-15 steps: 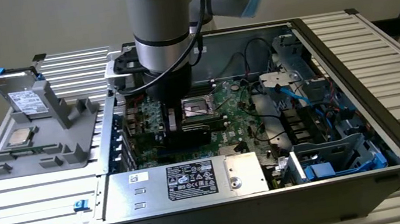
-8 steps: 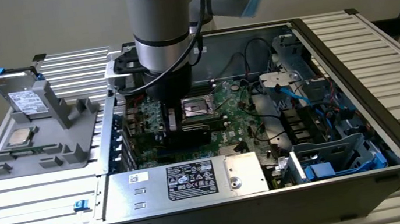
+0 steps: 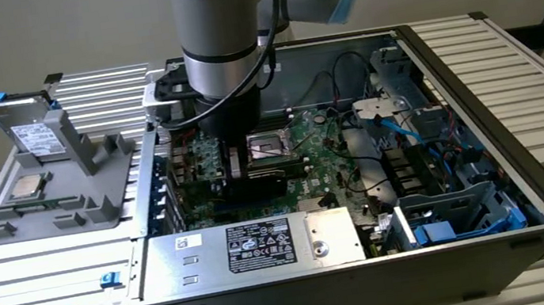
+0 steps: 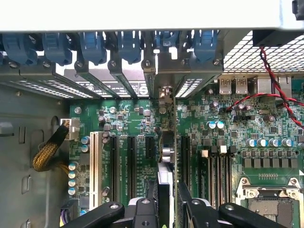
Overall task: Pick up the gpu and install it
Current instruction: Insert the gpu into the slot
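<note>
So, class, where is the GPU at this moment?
The GPU is gripped edge-on in the claw inside the open computer case, over the black expansion slots, on the exterior view's left of the CPU socket.

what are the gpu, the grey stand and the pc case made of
The gpu, clamped in the gripper: seen edge-on, thin board with shiny silver metal parts. The grey stand: matte, blocky, probably plastic. The pc case: likely painted sheet metal, thin dark walls with perforated vents.
</note>
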Motion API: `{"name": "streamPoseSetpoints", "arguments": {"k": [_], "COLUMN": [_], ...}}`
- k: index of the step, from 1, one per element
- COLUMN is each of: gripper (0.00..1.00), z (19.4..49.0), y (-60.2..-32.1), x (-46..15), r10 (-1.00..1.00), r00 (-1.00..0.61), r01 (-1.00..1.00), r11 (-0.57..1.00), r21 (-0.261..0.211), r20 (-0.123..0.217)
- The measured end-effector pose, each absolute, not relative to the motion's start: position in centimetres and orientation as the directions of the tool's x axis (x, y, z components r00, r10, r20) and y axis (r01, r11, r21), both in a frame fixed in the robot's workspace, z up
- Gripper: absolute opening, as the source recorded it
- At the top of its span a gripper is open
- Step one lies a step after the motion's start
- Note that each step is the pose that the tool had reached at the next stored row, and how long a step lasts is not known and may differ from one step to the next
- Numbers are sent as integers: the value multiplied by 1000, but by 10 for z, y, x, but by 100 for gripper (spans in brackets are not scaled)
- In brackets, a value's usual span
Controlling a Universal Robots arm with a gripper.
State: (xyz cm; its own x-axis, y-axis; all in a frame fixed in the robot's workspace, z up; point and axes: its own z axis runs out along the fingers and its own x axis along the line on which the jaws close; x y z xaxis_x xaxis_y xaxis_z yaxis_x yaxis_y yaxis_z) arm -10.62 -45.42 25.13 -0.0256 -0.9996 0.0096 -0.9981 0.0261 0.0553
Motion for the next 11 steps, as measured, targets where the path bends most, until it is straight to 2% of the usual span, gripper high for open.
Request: {"name": "streamPoseSetpoints", "arguments": {"k": [11], "gripper": [27], "z": [249], "y": [-454], "x": [-107], "r10": [-1000], "r00": [-25], "r01": [-998], "r11": [26], "r21": [55], "r20": [10]}}
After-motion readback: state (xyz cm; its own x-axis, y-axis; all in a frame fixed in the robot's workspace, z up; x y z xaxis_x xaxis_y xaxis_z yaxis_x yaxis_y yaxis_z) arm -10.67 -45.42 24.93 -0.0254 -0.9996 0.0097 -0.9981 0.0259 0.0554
